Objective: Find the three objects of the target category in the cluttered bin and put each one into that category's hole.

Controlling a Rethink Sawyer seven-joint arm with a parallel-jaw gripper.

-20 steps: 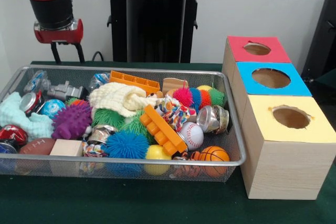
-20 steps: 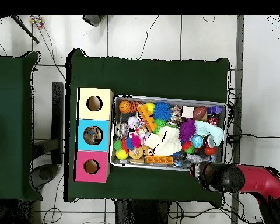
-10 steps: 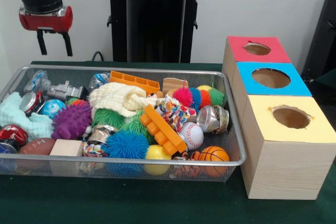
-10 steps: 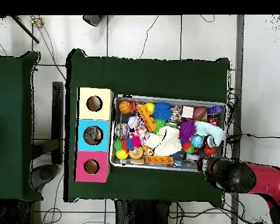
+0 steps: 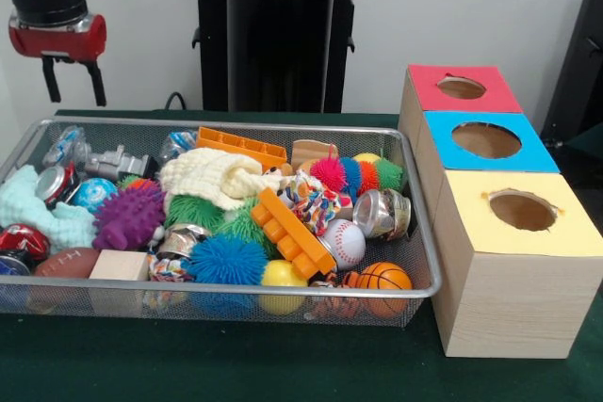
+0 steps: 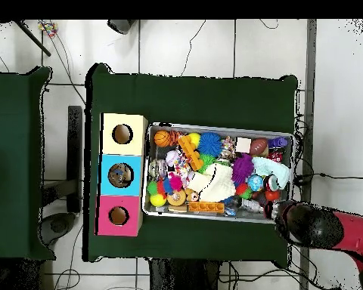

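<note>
A wire mesh bin (image 5: 421,249) holds a jumble of toys: a baseball (image 5: 345,242), a small basketball (image 5: 384,277), a brown football (image 5: 66,262), a yellow ball (image 5: 283,275), purple (image 5: 129,216) and blue (image 5: 224,259) spiky balls, orange bricks (image 5: 290,231), a silver can (image 5: 382,213) and a red can (image 5: 24,240). My gripper (image 5: 72,84) hangs open and empty high above the bin's far left corner. In the overhead view the arm (image 6: 313,226) sits just outside the bin's lower right corner and hides the gripper.
Three wooden boxes stand beside the bin, topped red (image 5: 429,82), blue (image 5: 443,134) and yellow (image 5: 471,214), each with a round hole. A white cloth (image 5: 215,176), a teal cloth (image 5: 38,209) and a wooden block (image 5: 120,265) also lie in the bin.
The gripper has risen and drifted left in the front view, toward the bin's corner. It stays open and empty. Nothing in the bin has moved.
</note>
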